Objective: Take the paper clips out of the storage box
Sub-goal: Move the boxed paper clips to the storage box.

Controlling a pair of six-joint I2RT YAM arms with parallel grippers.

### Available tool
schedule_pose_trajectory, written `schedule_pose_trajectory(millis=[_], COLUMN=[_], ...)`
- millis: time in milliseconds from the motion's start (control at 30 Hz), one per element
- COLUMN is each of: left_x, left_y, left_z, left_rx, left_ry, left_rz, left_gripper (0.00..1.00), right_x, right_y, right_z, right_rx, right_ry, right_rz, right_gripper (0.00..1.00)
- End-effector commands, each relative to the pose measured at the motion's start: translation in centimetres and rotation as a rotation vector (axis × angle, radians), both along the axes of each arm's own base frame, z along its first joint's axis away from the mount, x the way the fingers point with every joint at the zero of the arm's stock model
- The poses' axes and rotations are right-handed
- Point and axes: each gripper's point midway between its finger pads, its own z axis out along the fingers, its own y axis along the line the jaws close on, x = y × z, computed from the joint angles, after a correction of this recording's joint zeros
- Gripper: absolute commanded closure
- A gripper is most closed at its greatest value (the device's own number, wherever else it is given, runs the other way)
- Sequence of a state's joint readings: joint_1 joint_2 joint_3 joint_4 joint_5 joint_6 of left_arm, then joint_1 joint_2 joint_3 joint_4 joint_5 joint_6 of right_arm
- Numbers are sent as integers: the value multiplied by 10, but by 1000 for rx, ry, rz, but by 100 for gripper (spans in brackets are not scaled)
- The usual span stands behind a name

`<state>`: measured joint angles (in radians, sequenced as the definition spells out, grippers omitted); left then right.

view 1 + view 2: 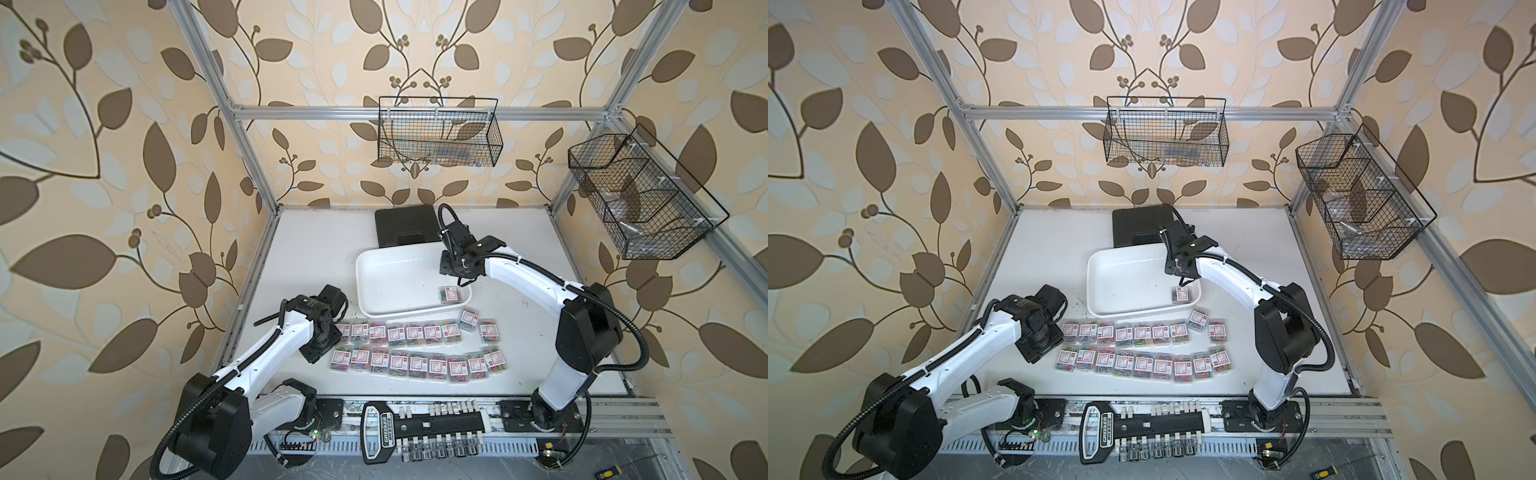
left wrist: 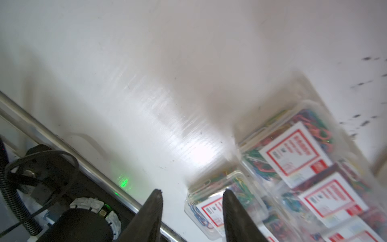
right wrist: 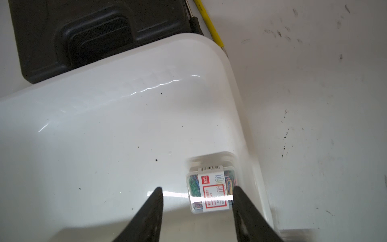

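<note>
Black fingers (image 3: pixel 146 218) of the right claw (image 3: pixel 198 189) are seen parted in the right wrist view, with nothing gripped between them. Just beyond their tips, one box of paper clips (image 3: pixel 211 188) lies flat on the floor of the storage box (image 3: pixel 104 125), tucked into a corner and close against the wall. One finger overlaps the edge of that box, while the other stands well off it.

The left claw (image 2: pixel 192 191) is likewise held open and empty. It is poised above the table (image 2: pixel 146 83) at the end of the two rows of clip boxes, which are set out on the table in front of the storage box.

The last pick is judged to be the step in hand. For it to be done well, the right claw should first be centred over the box so that both fingers straddle it. The wall-side finger must be slipped into the narrow gap beside the wall, or the lid may be struck or the storage box shoved. Once the box is gripped, a straight lift clear of the rim is advised before it is carried to the rows.
</note>
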<state>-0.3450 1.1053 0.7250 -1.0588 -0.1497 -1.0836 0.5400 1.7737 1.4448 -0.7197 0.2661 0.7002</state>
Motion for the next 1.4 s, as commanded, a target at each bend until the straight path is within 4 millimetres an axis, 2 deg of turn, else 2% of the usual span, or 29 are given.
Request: schedule_pose_trajectory(millis=[0,133,300,400,533,633,733,967,1067,1233,1367], left_x=[2,13,23,26,31,35,38,42,42,45,48], left_y=[16,20,21,22,20,18,16,15,17,20,24], left_z=[30,54,68,70,71,72,74,76,75,78,83], left_rx=[81,123,148,157,156,150,149,146,144,151,166], left_ry=[-22,-50,-66,-65,-72,-73,-66,-43,-39,-29,-30], left_rz=[19,-4,-27,-35,-42,-53,-73,-131,-128,-170,-189], left_gripper=[49,46,44,43,43,43,42,42,42,42,42], right_x=[14,22,17,1,-30,-51,-59,-39,-32,-30,-24], right_y=[-2,-8,1,12,26,23,10,-6,-7,6,32], right_z=[-1,-13,-20,-21,-29,-47,-61,-64,-75,-104,-105], right_rx=[-1,-30,-68,-108,-119,-108,-98,-68,-71,-51,-42], right_ry=[1,24,41,54,92,146,180,171,188,232,213], right_rz=[0,-4,39,85,133,116,59,-23,-33,-27,17], right_gripper=[45,42,43,42,38,31,27,18,15,16,16])
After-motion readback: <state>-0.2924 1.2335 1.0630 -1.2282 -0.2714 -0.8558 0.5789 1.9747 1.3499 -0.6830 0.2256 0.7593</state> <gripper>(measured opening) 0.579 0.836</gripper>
